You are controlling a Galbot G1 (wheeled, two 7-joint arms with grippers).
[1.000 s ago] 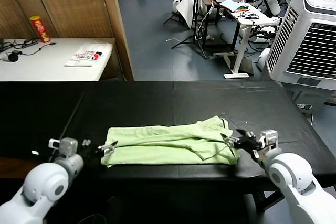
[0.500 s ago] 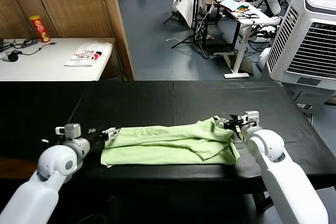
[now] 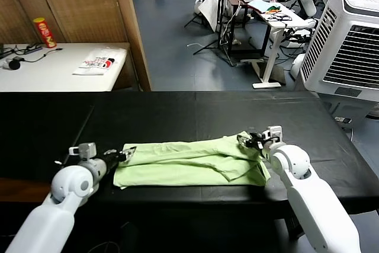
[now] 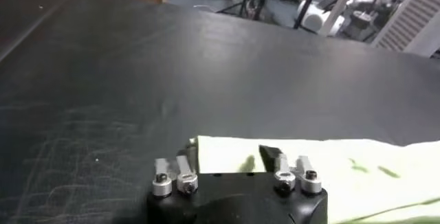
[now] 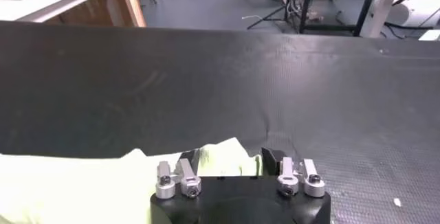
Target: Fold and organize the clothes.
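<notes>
The clothes are one pale lime-green shirt [image 3: 189,167], folded into a long strip across the front of the black table [image 3: 195,111]. My left gripper [image 3: 126,153] sits low at the strip's far left corner. In the left wrist view the green cloth [image 4: 330,163] runs in between the left gripper's [image 4: 230,155] spread fingers. My right gripper [image 3: 247,140] is at the far right corner, where the fabric bunches up. In the right wrist view a peak of shirt [image 5: 220,158] lies between the right gripper's [image 5: 230,157] fingers, which stand apart.
A white side table [image 3: 53,75] at the back left carries a printed white packet [image 3: 99,61] and a red can [image 3: 44,32]. A wooden post [image 3: 133,28] stands behind the black table. A white air cooler [image 3: 349,51] is at the right.
Both grippers moved from the shirt's near corners to its far corners and came down onto the cloth. Their fingers have drawn closer together.
</notes>
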